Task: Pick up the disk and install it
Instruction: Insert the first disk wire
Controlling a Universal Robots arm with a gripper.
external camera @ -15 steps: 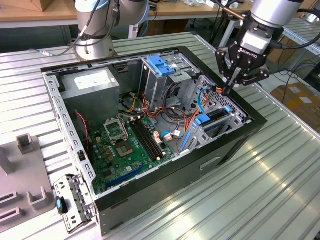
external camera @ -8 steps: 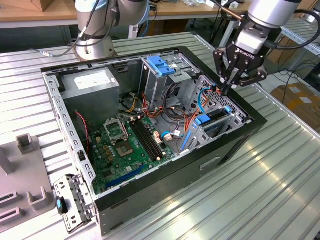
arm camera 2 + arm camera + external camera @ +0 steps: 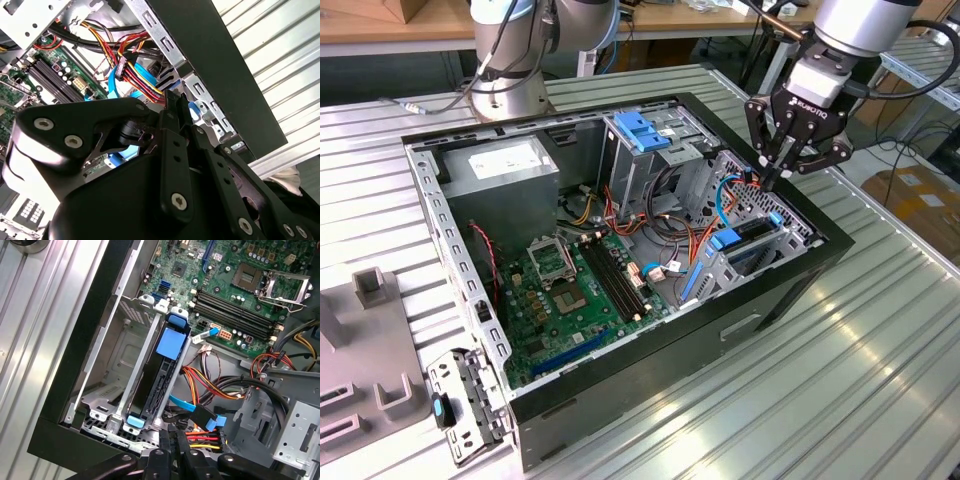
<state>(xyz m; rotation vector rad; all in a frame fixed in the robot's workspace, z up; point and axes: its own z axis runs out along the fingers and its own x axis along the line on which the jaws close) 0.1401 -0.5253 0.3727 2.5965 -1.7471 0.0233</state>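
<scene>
The disk (image 3: 752,238) stands on edge in the drive bay at the front corner of the open computer case (image 3: 790,290), on the exterior view's right. In the first wrist view the disk (image 3: 161,382) is a dark slab with blue rail ends and a blue tab, held between the bay's silver walls. My gripper (image 3: 769,180) hangs just above that bay with its fingers nearly together and most likely something small between them. The fingertips (image 3: 169,440) sit over the cable end of the disk. In the second wrist view the gripper (image 3: 172,100) points at the red, yellow and blue cables.
A grey power supply box (image 3: 505,165) with a white sticker fills the case's far corner. A silver cage with a blue cap (image 3: 645,130) stands beside it. The green motherboard (image 3: 570,290) lies on the case floor. Loose cables (image 3: 670,215) run to the bay. A grey fixture (image 3: 370,340) sits outside the case.
</scene>
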